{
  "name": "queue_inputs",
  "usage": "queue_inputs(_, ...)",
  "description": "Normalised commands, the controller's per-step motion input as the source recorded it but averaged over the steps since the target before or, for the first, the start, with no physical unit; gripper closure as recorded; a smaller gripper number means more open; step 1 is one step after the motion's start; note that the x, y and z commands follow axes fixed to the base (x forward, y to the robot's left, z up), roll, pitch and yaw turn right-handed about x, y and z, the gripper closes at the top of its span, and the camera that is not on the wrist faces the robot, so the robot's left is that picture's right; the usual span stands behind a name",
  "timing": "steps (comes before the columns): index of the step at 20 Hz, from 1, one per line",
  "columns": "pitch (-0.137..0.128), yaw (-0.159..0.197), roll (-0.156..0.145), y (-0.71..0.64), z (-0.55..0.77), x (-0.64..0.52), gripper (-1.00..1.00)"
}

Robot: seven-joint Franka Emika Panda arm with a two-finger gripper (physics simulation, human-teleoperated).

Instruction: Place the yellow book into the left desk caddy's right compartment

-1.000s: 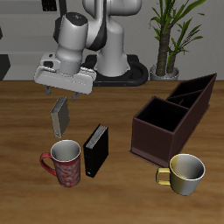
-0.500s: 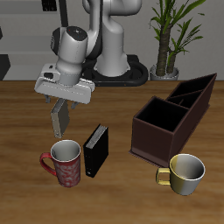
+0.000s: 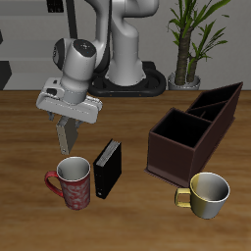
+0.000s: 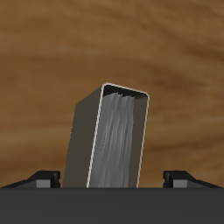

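The yellow book (image 3: 68, 138) stands upright on the table, thin with a grey-tan cover. In the wrist view the yellow book (image 4: 109, 136) shows its pale page edges and sits between the two fingertips (image 4: 41, 178). My gripper (image 3: 66, 125) is open, right above the book, its fingers reaching down around the book's top. The gripper (image 4: 111, 179) does not touch the covers. The left desk caddy (image 3: 192, 135), a dark maroon open-top box with dividers, stands apart across the table.
A thicker black book (image 3: 107, 167) stands just beside the yellow book, nearer the front edge. A red mug (image 3: 75, 182) sits in front of the yellow book. A yellow mug (image 3: 208, 193) sits in front of the caddy. A potted plant (image 3: 186, 39) stands behind the table.
My gripper has come down from above the yellow book until its fingers are around the book's top. The book has not moved.
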Motion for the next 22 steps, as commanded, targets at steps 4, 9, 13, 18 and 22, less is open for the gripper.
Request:
queue_inputs(4,0.006,-0.012,-0.006,0.08,-0.07,0.02,1.00)
queue_inputs(9,-0.012,-0.026,0.020,0.08,0.11,-0.01,1.00)
queue_inputs(13,-0.043,0.008,0.026,0.14,0.35,-0.01,1.00)
queue_inputs(18,-0.077,0.006,0.023,0.28,0.69,-0.04,1.00)
queue_inputs(22,-0.072,0.057,0.013,0.30,0.53,-0.05,1.00)
